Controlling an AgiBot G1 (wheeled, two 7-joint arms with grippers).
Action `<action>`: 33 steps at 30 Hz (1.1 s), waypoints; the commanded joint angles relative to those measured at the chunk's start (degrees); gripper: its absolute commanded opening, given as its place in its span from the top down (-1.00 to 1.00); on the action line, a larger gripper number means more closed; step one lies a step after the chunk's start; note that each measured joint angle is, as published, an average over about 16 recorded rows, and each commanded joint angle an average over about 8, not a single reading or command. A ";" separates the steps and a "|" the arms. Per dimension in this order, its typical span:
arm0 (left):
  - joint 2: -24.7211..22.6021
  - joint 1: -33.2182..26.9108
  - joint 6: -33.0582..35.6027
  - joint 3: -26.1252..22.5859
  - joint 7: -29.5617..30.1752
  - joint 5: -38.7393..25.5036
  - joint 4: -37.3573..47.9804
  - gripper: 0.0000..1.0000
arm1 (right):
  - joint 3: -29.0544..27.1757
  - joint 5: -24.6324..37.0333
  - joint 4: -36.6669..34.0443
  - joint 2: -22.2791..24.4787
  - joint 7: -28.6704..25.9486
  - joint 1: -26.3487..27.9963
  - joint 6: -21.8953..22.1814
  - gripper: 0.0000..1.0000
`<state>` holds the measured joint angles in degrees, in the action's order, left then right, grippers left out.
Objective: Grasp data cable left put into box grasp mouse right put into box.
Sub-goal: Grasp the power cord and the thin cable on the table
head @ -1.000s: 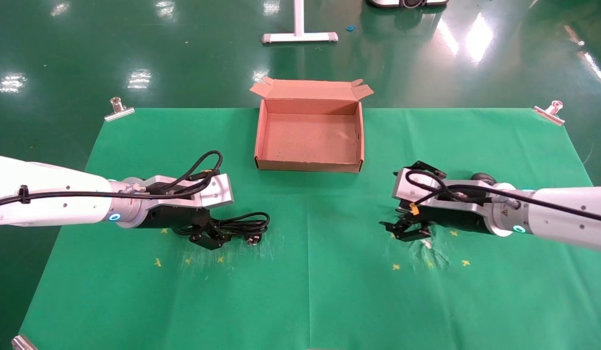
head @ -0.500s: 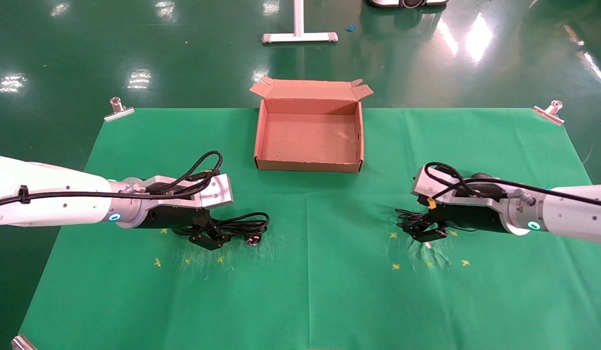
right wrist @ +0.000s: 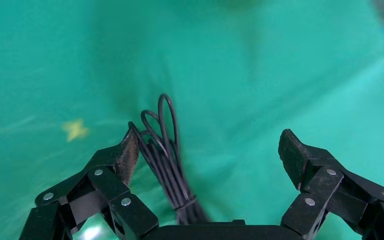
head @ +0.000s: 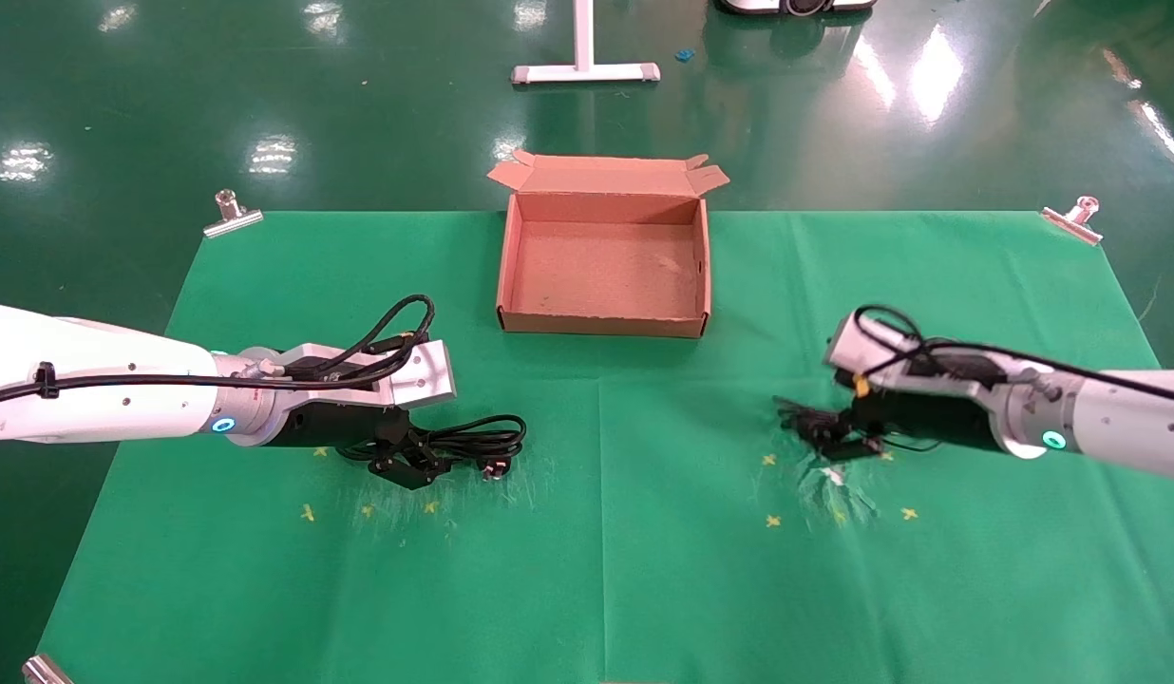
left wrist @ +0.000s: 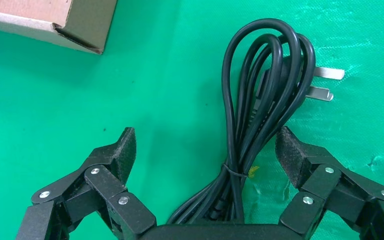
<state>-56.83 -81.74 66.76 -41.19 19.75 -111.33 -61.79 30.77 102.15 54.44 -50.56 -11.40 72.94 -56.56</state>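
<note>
The data cable [head: 478, 442], a thick black bundled cord with a pronged plug, lies on the green cloth left of centre. My left gripper [head: 411, 463] is open and low over it; in the left wrist view the open gripper [left wrist: 206, 145] has the cable [left wrist: 260, 95] between its fingers, not pinched. My right gripper [head: 820, 432] is open and low over the cloth on the right. In the right wrist view this gripper [right wrist: 210, 147] has the mouse's thin tied cord [right wrist: 162, 150] beside one finger. The mouse body is hidden. The brown box [head: 511, 275] stands open at the far middle.
The green cloth [head: 596, 570] is held by metal clips [head: 231, 214] at its corners and bears small yellow crosses [head: 772, 521]. A box corner [left wrist: 75, 30] shows in the left wrist view. A white stand base [head: 585, 71] is on the floor beyond.
My right arm has drawn back to the right and sunk lower, so its open gripper now sits by the mouse's cord. The left arm and the data cable have not moved.
</note>
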 commanded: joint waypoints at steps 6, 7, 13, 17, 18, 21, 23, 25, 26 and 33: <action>0.00 0.01 -0.01 0.00 0.00 0.01 0.03 1.00 | -0.60 -0.49 -0.66 -0.14 -0.14 -0.21 1.22 1.00; 0.00 0.01 0.00 0.00 0.00 0.01 0.02 1.00 | -0.55 -0.46 -0.62 -0.13 -0.12 -0.21 1.13 1.00; 0.01 0.01 0.00 0.00 0.00 0.00 0.01 1.00 | -0.27 -0.27 -0.37 -0.11 -0.04 -0.16 0.69 1.00; 0.01 0.01 0.00 0.00 0.00 0.00 -0.01 1.00 | -0.16 -0.17 -0.26 -0.10 -0.01 -0.14 0.49 1.00; 0.01 0.01 0.00 0.00 0.00 0.00 -0.01 1.00 | -0.13 -0.15 -0.23 -0.09 -0.01 -0.14 0.45 1.00; 0.01 0.01 0.00 0.00 0.00 0.01 -0.02 1.00 | -0.07 -0.10 -0.18 -0.08 0.00 -0.13 0.33 1.00; 0.01 0.01 0.00 0.00 0.00 0.01 -0.03 1.00 | -0.04 -0.06 -0.14 -0.08 0.01 -0.12 0.26 1.00; 0.01 0.01 0.00 0.00 0.00 0.01 -0.03 1.00 | -0.01 -0.04 -0.12 -0.07 0.01 -0.11 0.19 1.00; 0.00 0.01 0.00 0.00 0.00 0.01 -0.03 1.00 | 0.00 -0.03 -0.11 -0.07 0.02 -0.11 0.16 1.00; 0.00 0.01 0.00 0.00 0.00 0.01 -0.03 1.00 | 0.05 0.02 -0.05 -0.05 0.04 -0.09 0.06 1.00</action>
<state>-56.83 -81.73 66.76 -41.19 19.75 -111.33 -61.82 30.82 102.17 54.38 -50.61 -11.36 72.86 -56.49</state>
